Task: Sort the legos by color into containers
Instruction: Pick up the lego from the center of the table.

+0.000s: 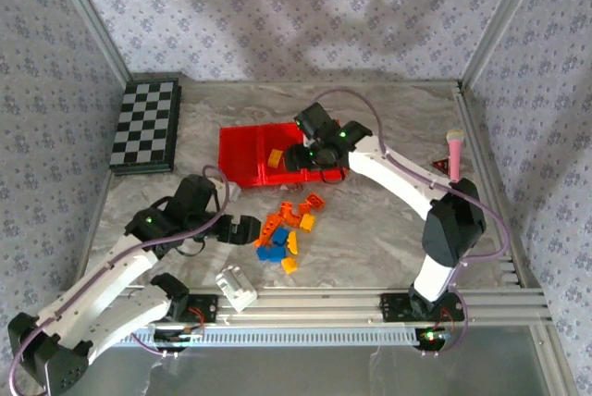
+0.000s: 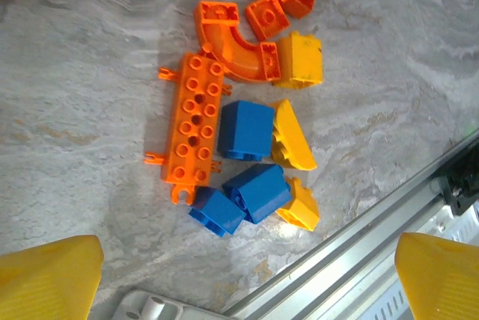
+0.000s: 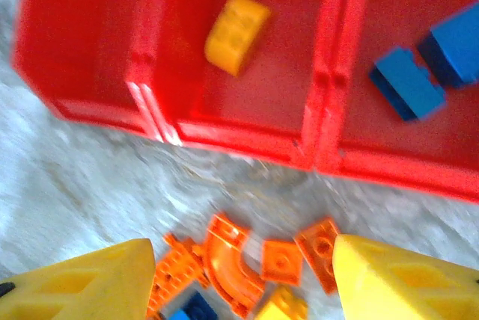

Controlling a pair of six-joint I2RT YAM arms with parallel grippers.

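Observation:
The containers [image 1: 242,151] are three joined red bins at mid-table. In the right wrist view the middle bin [image 3: 247,88] holds one yellow lego [image 3: 237,23], the right bin has two blue legos [image 3: 408,82], and the left bin [image 3: 75,43] shows no brick. My right gripper [image 3: 243,282] hangs open above the bins' near edge [image 1: 313,157], with nothing between its fingers. The remaining legos [image 1: 287,228] lie in a pile in front of the bins: a long orange plate [image 2: 193,129], a curved orange piece [image 2: 232,47], blue bricks [image 2: 258,191] and yellow ones [image 2: 299,60]. My left gripper [image 1: 248,229] is open just left of the pile [image 2: 243,290].
A white blocky object [image 1: 236,287] lies by the aluminium rail [image 2: 374,253] at the near edge, close to the left gripper. A checkered board [image 1: 145,125] sits at the back left. A pink item [image 1: 455,151] with a tan top stands at the right edge.

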